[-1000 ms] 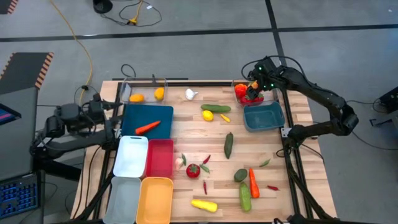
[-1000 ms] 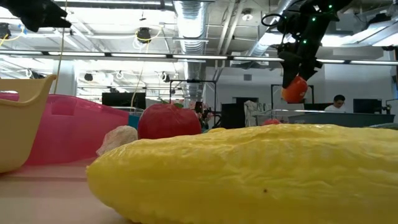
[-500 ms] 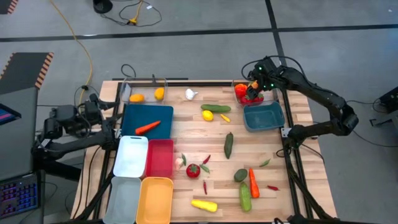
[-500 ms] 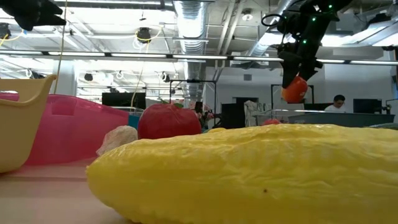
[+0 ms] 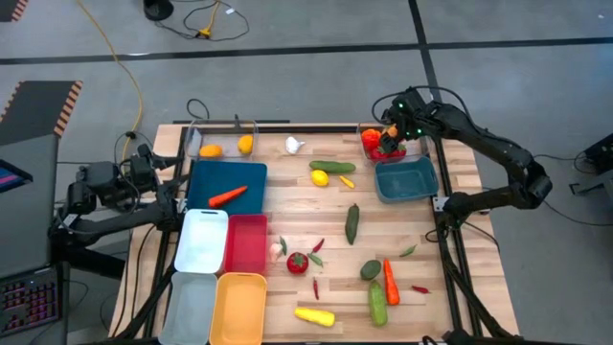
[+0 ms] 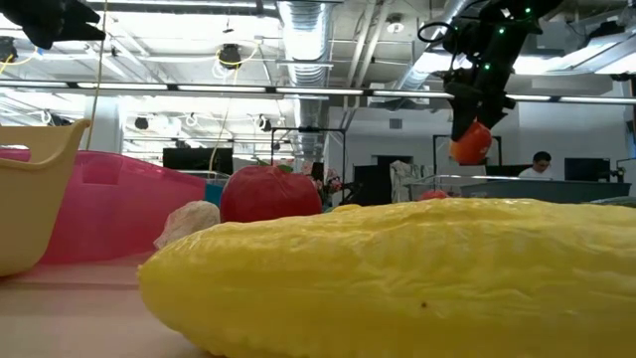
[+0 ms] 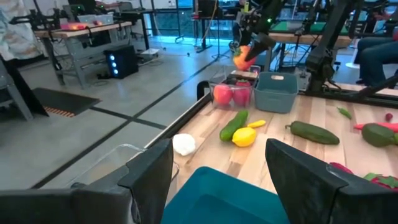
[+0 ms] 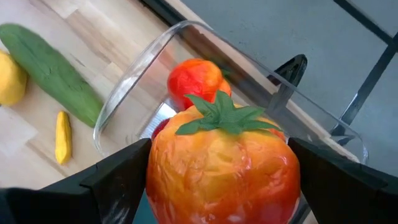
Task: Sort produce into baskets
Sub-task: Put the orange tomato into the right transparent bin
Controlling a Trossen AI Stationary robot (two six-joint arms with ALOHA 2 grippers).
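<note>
My right gripper (image 5: 388,144) hangs at the table's far right corner, shut on an orange pepper (image 8: 224,162) with a green stem. It holds the pepper above a clear basket (image 8: 186,30) that contains red tomatoes (image 8: 194,78). The low view shows the pepper (image 6: 470,142) high above the table. A teal basket (image 5: 406,164) stands just nearer than the clear one. My left gripper (image 7: 217,163) waits open at the table's left edge, beside the dark blue basket (image 5: 244,172), with nothing between its fingers. My right gripper pinches the orange pepper between its two fingers (image 8: 115,180), one on each of the pepper's opposite sides (image 8: 158,171). The fingers slant down from above. The pepper is lifted clear over the clear basket, its stem end toward the wrist.
A carrot (image 5: 227,195) lies in the dark blue basket. White (image 5: 202,240), red (image 5: 247,243), grey-blue (image 5: 189,305) and yellow (image 5: 238,307) baskets stand near left. Cucumbers, a lemon, garlic, a tomato (image 5: 297,263), a carrot and a yellow squash (image 5: 314,315) lie loose.
</note>
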